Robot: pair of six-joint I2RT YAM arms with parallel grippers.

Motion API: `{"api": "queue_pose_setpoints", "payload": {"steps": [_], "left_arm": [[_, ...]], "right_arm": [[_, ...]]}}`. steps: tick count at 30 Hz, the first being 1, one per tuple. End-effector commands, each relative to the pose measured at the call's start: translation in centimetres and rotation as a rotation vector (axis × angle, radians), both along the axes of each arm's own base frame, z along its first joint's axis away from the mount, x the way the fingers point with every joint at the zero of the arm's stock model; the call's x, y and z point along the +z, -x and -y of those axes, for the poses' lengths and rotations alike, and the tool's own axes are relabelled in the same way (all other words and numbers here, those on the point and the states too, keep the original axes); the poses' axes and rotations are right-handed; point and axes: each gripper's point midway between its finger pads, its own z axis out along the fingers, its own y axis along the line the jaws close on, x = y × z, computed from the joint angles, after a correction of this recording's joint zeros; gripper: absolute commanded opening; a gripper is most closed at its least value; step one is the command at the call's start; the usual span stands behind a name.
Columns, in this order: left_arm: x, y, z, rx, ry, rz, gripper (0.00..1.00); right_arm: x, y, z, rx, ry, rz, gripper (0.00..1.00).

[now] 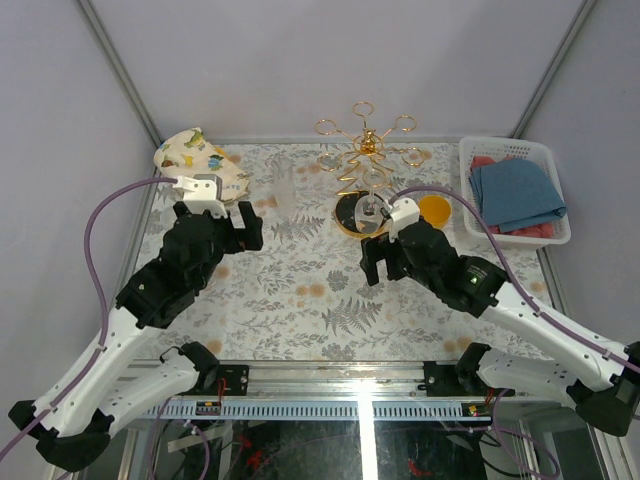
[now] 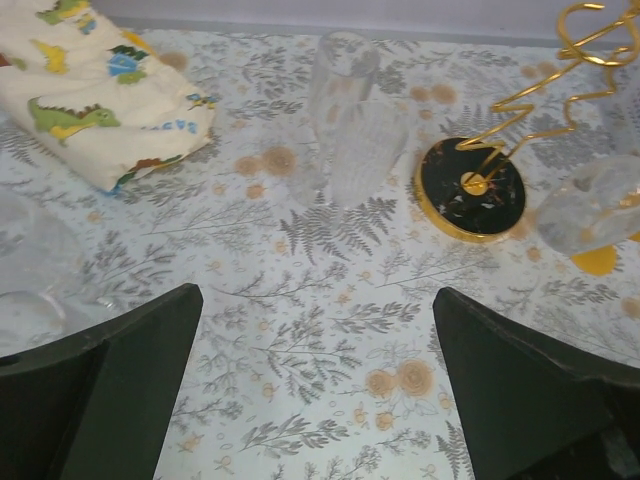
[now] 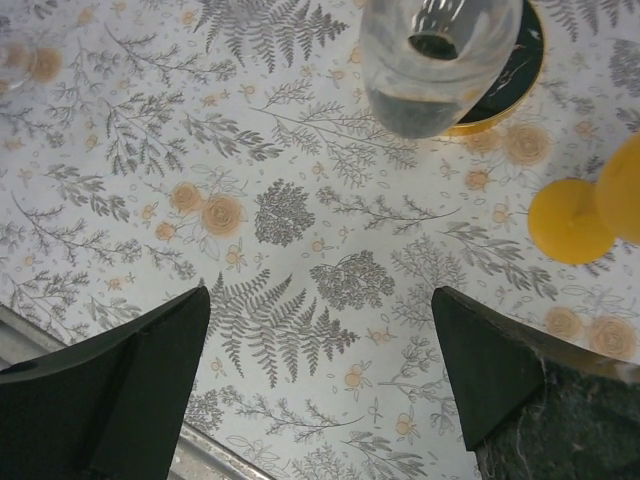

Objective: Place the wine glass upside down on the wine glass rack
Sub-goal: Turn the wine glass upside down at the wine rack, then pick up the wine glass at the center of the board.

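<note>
Black fingers (image 2: 130, 380) of left tool (image 2: 318, 292) fill the bottom corners of left wrist view, spread wide apart, nothing btw them. Only the tabletop (image 1: 320, 300) w/ grey fern & orange flower print lies underneath. Same for right tool (image 3: 320, 293): fingers far apart, gripping nothing, over the print on the near side of the rack.

Gold wire wine glass rack (image 1: 368, 147), w/ central pole, crown of ring-ended arms & round black gold-rimmed base (image 2: 470, 190), stands at far centre of the tabletop. Clear wine glass (image 3: 440, 60) is at the rack. Its bowl shows in front of the base's near edge in right wrist view, and it appears raised off the tabletop. Gold wire crosses it in left wrist view. It looks hung on a rack arm, but which way up & how it seats on the wire I can't tell. Neither tool touches it; right tool is near, left tool well apart.

Orange-yellow round object (image 1: 435, 210) sits just right of the base. Clear ribbed glassware (image 2: 355, 130) stands left of the rack, count unclear. Cream bundled cloth (image 1: 200, 160) w/ dinosaur print lies at the far-left corner. White slotted plastic basket (image 1: 510, 146) at far right holds a folded blue cloth (image 1: 520, 190) over sth red. Faint clear glass shape (image 2: 35, 260) at the left edge of left wrist view is too blurred to ID.
</note>
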Motion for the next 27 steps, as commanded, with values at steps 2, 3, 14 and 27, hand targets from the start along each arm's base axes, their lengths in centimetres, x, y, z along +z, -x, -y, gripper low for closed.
{"api": "queue_pose_setpoints", "payload": {"steps": [2, 3, 14, 27], "left_arm": [[-0.1, 1.1, -3.6, 0.155, -0.041, -0.045, 1.0], [-0.1, 1.3, -3.8, 0.164, -0.034, -0.048, 1.0], [0.0, 1.6, -5.4, 0.244, -0.047, -0.051, 1.0], [-0.7, 0.7, -4.9, 0.256, -0.071, -0.076, 1.0]], "right_arm": [[0.0, 0.4, -2.4, 0.057, -0.114, -0.033, 0.99], [-0.3, 0.5, -2.7, 0.059, -0.124, -0.042, 0.99], [-0.9, 0.9, -3.1, 0.052, -0.143, -0.05, 0.99], [-0.1, -0.2, 7.4, -0.391, -0.126, 0.144, 0.99]]}}
